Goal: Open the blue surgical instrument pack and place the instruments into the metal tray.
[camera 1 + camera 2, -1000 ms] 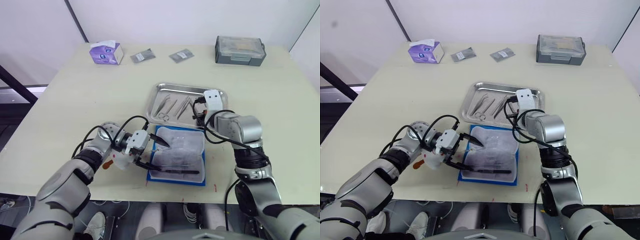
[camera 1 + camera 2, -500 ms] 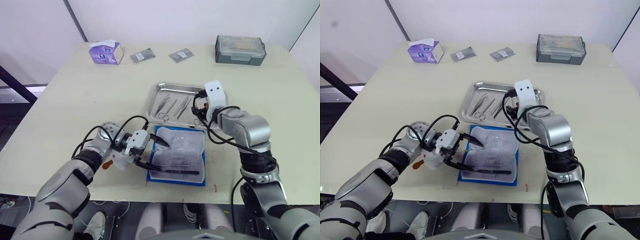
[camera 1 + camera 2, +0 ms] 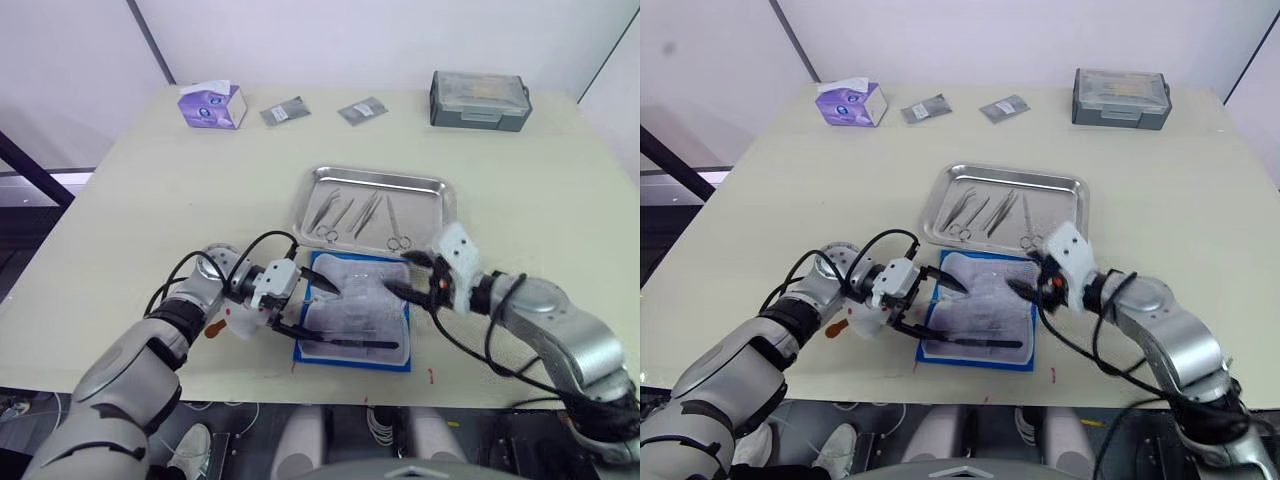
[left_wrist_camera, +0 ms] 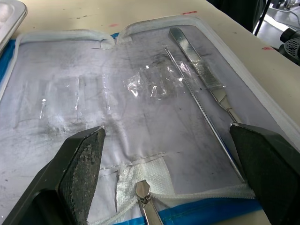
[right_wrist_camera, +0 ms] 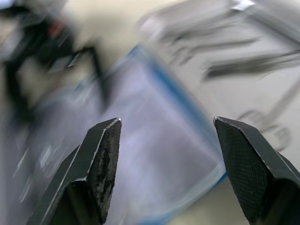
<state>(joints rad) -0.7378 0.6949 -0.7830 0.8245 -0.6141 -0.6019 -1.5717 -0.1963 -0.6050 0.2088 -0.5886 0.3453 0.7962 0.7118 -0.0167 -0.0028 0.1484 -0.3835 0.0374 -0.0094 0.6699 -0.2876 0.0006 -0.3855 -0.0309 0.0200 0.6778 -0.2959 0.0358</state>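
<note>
The last two instruments lie across the near end of the open blue surgical instrument pack (image 3: 355,310) on the desk (image 3: 150,190), long axes left-to-right. The left hand (image 3: 300,305), open, sits at the pack's left edge; the right hand (image 3: 408,277), open, hovers over its far right corner, the metal tray (image 3: 312,190) beyond

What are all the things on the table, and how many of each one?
Blue surgical instrument pack: one, blue with pale lining, open flat at the table's near edge.
Instruments: about four, silver, in the tray; two more in the pack.
Metal tray: one, shiny steel, just beyond the pack.
Tissue box: one, purple, far left.
Foil packets: two, grey, far edge.
Lidded box: one, grey, far right.
Left gripper: black, open over the pack.
Right gripper: black, open at the pack's right edge.
</note>
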